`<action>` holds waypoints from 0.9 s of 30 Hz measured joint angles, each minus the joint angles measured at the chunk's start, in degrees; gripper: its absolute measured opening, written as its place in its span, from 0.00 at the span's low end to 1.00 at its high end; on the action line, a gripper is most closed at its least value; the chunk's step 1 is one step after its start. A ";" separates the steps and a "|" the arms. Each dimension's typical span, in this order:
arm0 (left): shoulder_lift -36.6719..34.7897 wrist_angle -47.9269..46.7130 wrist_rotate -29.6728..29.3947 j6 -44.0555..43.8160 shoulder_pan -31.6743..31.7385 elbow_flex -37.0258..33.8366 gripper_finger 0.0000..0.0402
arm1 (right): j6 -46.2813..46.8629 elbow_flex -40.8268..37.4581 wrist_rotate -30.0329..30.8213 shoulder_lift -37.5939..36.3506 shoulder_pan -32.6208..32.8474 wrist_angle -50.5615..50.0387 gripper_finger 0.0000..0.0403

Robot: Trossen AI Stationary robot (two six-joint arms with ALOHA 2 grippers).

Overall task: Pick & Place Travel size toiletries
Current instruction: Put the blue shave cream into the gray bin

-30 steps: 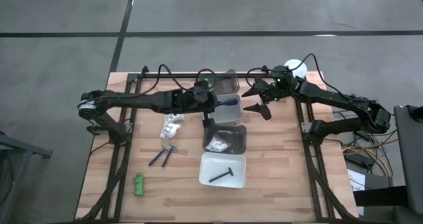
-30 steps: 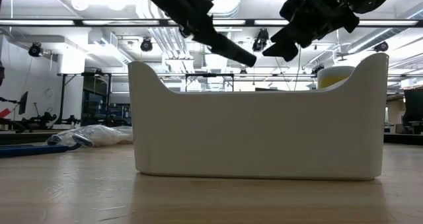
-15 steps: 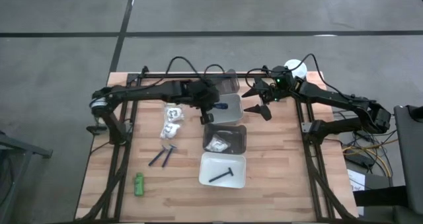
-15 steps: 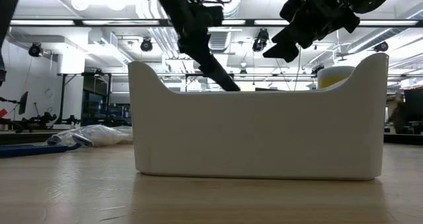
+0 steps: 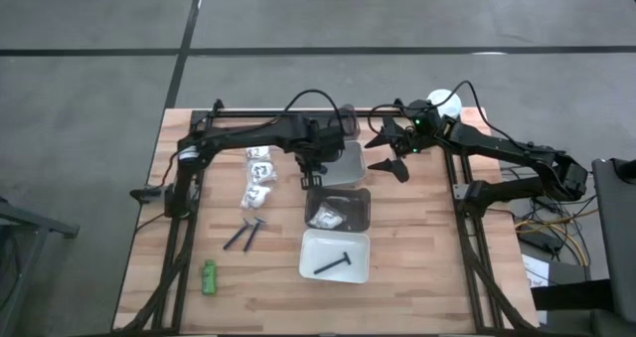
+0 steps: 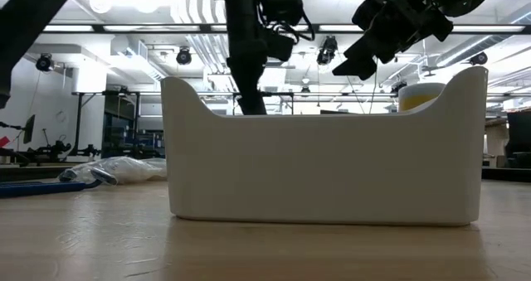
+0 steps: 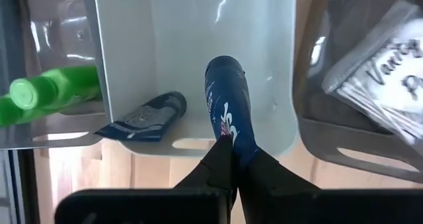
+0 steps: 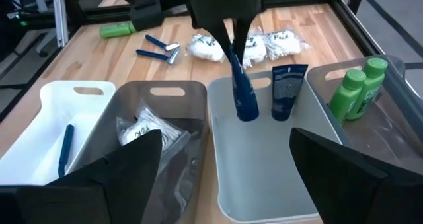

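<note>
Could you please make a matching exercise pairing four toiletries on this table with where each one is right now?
Things:
1. dark blue tube
2. two green bottles
3. blue razor stick
4. single green bottle

Places:
A. white tray
B. bare wooden tabletop
C. clear tray
D. pinched in the left gripper over the light grey tray

Pairs: 1-D, 2-C, 3-A, 4-B

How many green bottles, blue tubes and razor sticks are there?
Green bottles: 3, two in the clear tray, one on the table
Blue tubes: 2, one in the left gripper
Razor sticks: 3, two on the table, one in the white tray
Total: 8
</note>
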 joint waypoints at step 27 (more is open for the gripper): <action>5.38 -2.64 -0.04 1.59 0.00 0.50 0.04 | -5.81 -1.79 -0.39 -0.50 -0.74 -2.07 0.58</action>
